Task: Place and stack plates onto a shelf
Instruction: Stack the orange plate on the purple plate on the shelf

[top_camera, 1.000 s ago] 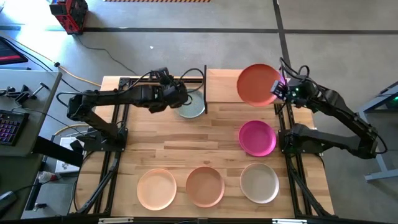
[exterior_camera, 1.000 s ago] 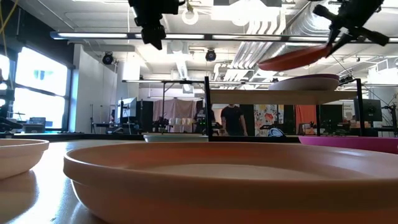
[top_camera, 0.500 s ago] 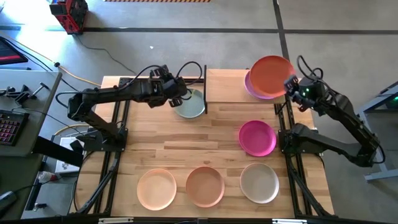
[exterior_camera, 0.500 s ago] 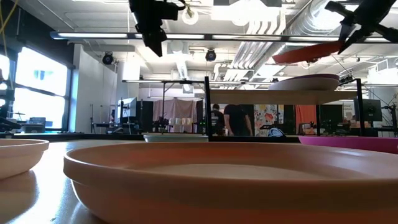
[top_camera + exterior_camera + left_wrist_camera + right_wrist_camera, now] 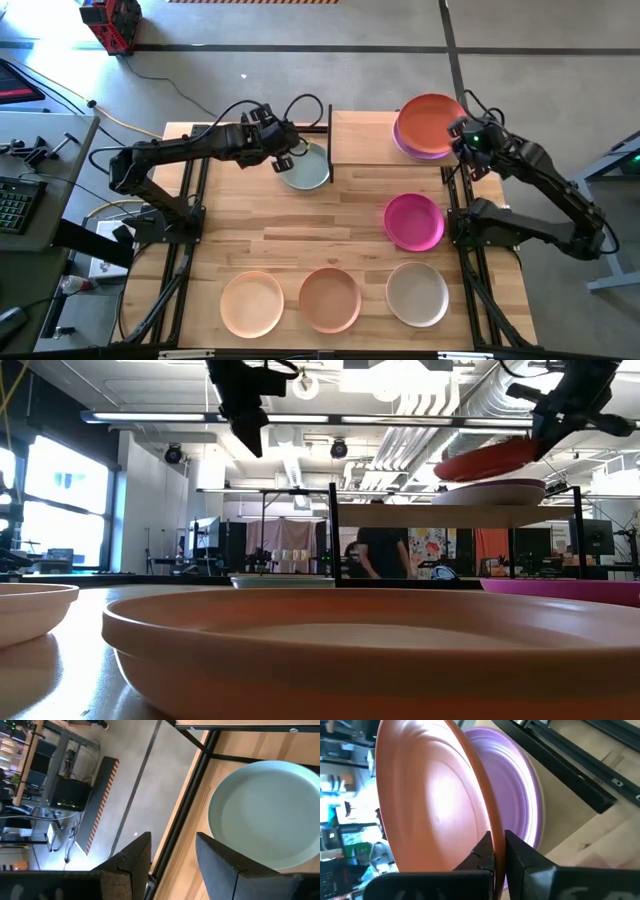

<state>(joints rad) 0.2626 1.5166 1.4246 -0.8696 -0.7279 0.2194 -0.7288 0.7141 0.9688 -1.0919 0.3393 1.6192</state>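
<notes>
My right gripper (image 5: 461, 133) is shut on a rust orange plate (image 5: 431, 121), held just above a purple plate (image 5: 420, 149) that lies on the light-wood shelf (image 5: 362, 136) at the table's far right. In the low view the orange plate (image 5: 490, 459) tilts over the purple plate (image 5: 490, 491). My left gripper (image 5: 172, 855) is open and empty. It hangs above the table beside a pale blue-green plate (image 5: 310, 170), which lies flat on the tabletop at the shelf's left end. My right gripper pinches the orange plate's rim (image 5: 493, 836) between its two fingers, on the plate's right side. The fingers come from the table's right, slanting down. The plate is lifted clear and tilted; its held side is higher and its left side (image 5: 443, 467) is low over the purple plate.
A magenta plate (image 5: 414, 221) lies mid-right on the slatted tabletop. Peach (image 5: 252, 303), terracotta (image 5: 329, 298) and beige-grey (image 5: 417, 293) plates lie in a row along the near edge. The shelf's black posts (image 5: 330, 140) stand next to the blue-green plate. People stand in the room behind.
My right gripper has carried the orange plate toward the table's right and far edges over the purple plate. It rose first, then came down, and the plate now hangs closer above the purple one. My left gripper has come down a little by the blue-green plate.
</notes>
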